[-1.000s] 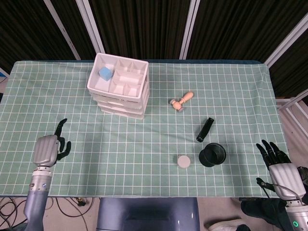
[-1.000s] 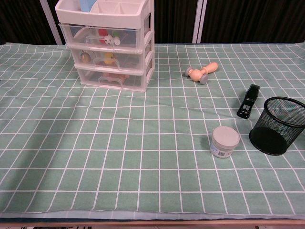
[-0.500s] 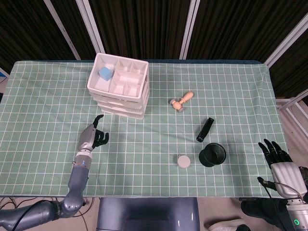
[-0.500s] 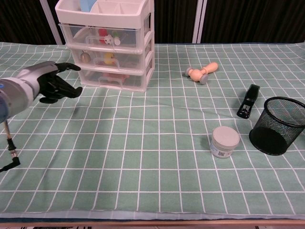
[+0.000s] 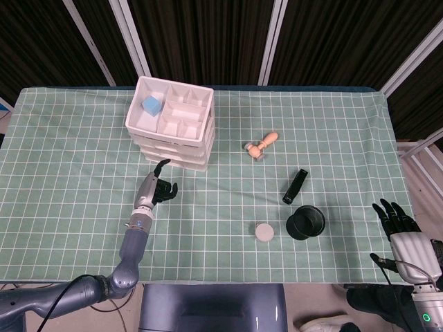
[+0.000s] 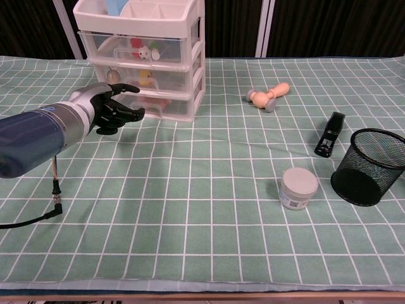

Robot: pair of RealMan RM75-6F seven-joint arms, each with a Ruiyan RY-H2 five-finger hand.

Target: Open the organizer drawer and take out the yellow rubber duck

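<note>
The white three-drawer organizer [image 5: 171, 128] [image 6: 144, 62] stands at the back left, all drawers closed. Through the clear front of the middle drawer I see the yellow rubber duck [image 6: 145, 77]. My left hand [image 5: 156, 188] [image 6: 112, 107] hovers just in front of the lower drawers, fingers stretched toward them and loosely apart, holding nothing and not touching the organizer. My right hand [image 5: 399, 227] hangs off the table's front right corner with its fingers spread, empty; the chest view does not show it.
A toy hammer [image 5: 262, 146] [image 6: 269, 96] lies right of the organizer. A black stapler [image 5: 295, 185] [image 6: 330, 134], a black mesh cup [image 5: 306, 223] [image 6: 368, 166] and a small white jar [image 5: 264, 232] [image 6: 298, 187] sit at the front right.
My left hand has swept from the table's front left edge up and to the right, arriving in front of the organizer's drawers. The right hand has stayed put.
</note>
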